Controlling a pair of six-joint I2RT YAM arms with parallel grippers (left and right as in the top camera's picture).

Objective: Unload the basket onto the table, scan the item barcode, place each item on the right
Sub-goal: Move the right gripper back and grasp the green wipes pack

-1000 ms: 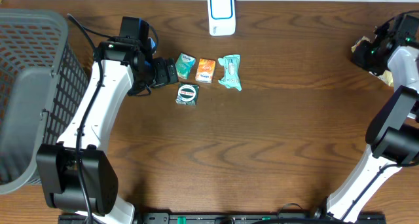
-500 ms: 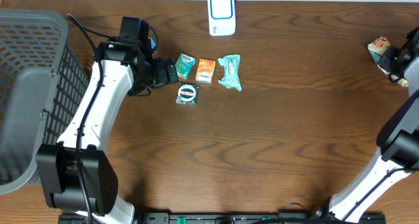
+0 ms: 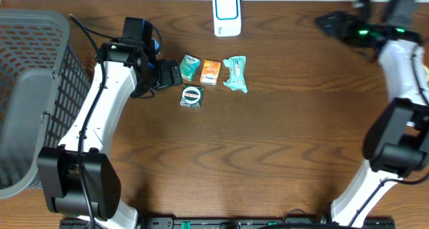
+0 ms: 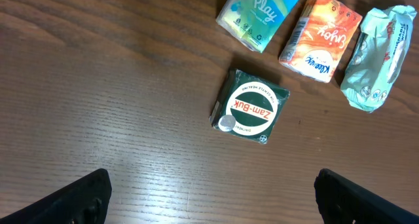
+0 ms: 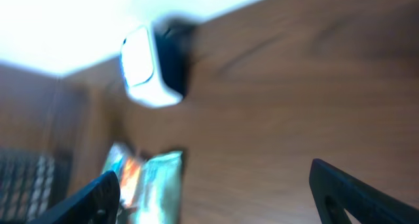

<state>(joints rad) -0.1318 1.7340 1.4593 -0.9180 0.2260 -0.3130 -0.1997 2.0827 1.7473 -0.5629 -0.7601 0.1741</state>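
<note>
One wooden surface [image 3: 268, 135] carried everything. One grey mesh basket [image 3: 64, 75] stood at its left end. Of two arms, the left gripper [image 3: 171, 75] sat with jaws released beside the items, and the blurred right gripper [image 3: 327, 23] had jaws spread wide at the far right. One white scanner [image 3: 226, 13] stood at the far edge. Four items lay clustered below it: mint wrapper [image 3: 235, 74], teal Play pack [image 3: 190, 67], orange pack [image 3: 210, 71], Zam-Buk box [image 3: 192, 96].

White arm links [image 3: 100, 112], black joints

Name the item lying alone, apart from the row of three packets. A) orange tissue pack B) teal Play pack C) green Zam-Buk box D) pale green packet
C: the Zam-Buk box sits by itself, while the Play pack, orange pack and pale green packet line up side by side.
</note>
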